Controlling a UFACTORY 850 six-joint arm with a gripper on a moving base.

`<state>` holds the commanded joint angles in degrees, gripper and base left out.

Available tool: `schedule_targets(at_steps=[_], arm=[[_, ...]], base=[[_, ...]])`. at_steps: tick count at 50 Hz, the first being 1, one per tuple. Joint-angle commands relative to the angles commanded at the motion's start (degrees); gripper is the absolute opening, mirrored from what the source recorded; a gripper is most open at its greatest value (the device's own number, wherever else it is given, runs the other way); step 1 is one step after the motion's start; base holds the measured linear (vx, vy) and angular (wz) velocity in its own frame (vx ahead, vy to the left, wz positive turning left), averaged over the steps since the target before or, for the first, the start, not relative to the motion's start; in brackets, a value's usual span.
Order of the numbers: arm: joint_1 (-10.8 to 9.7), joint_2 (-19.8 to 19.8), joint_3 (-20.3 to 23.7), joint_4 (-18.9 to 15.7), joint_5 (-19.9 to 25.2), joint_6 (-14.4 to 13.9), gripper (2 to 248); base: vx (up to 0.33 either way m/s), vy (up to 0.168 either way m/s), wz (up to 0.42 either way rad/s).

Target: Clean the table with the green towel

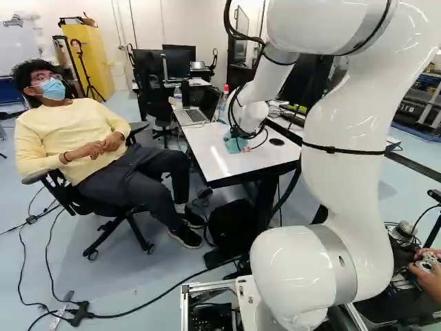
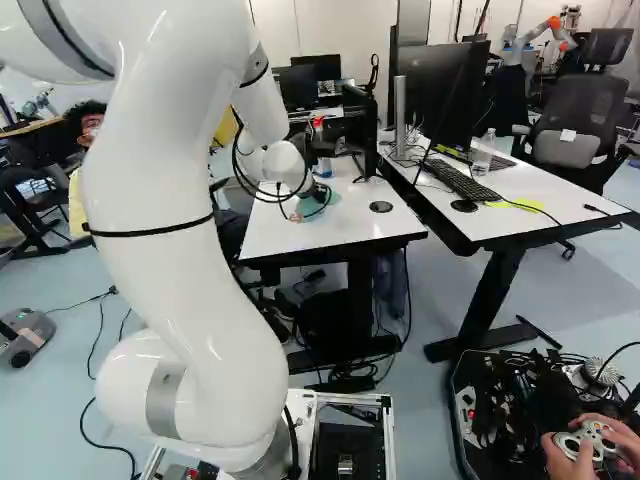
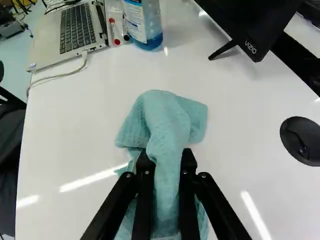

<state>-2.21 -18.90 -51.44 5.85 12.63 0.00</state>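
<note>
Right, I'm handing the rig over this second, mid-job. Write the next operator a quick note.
Gripper: shut on the green towel, which is bunched between the fingers and seems to rest on the white table.
Around it: laptop, markers and bottle of blue liquid ahead of the towel; black screen on the same table.
Done: towel gripped. How much is wiped, I can't tell.
Left: probably wiping, then releasing the towel.
</note>
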Motion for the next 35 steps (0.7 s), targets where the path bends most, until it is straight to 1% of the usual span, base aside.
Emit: schedule_targets(at_steps=[21,35], arm=[[0.15,-4.96,-6.23,0.00,0.00,0.00,54],[2.07,-4.95,-6.22,0.00,0.00,0.00,54]], base=[[0.000,0.000,0.000],[0.000,0.000,0.000]])
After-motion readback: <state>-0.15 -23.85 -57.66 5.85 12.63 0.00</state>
